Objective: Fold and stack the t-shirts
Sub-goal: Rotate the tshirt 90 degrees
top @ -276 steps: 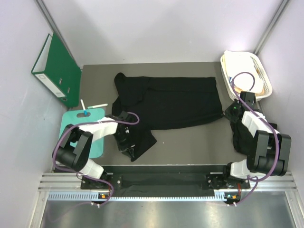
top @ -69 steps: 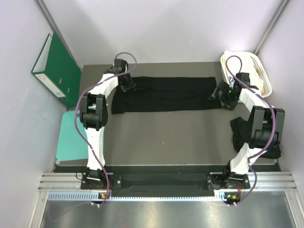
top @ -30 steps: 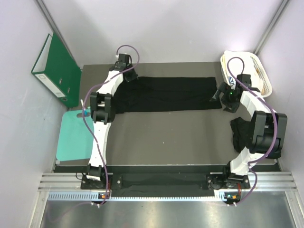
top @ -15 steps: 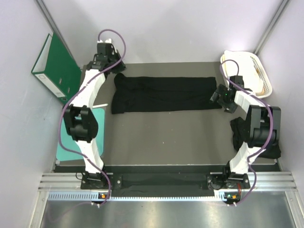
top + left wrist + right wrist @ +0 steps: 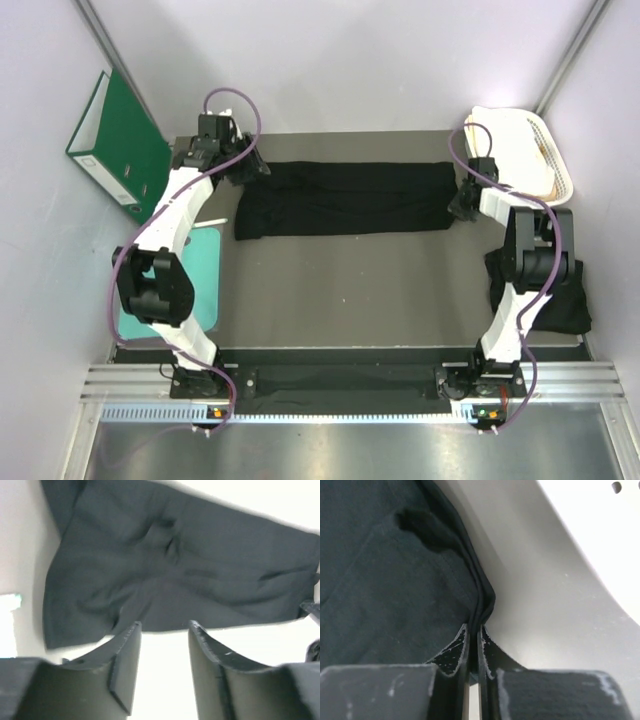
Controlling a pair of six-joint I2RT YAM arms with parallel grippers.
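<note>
The folded t-shirt point(image 5: 345, 198) lies across the far tabletop point(image 5: 350, 290). The left jaws, shut a second ago, now gape empty above its left end. The right jaws, then wide, pinch its right edge.

The left arm point(image 5: 177, 215) and right arm point(image 5: 492, 203) had white shells and black joints, each trailing a purple cable point(image 5: 232, 91); the fingers point(image 5: 125, 665) were dark and scuffed.
</note>
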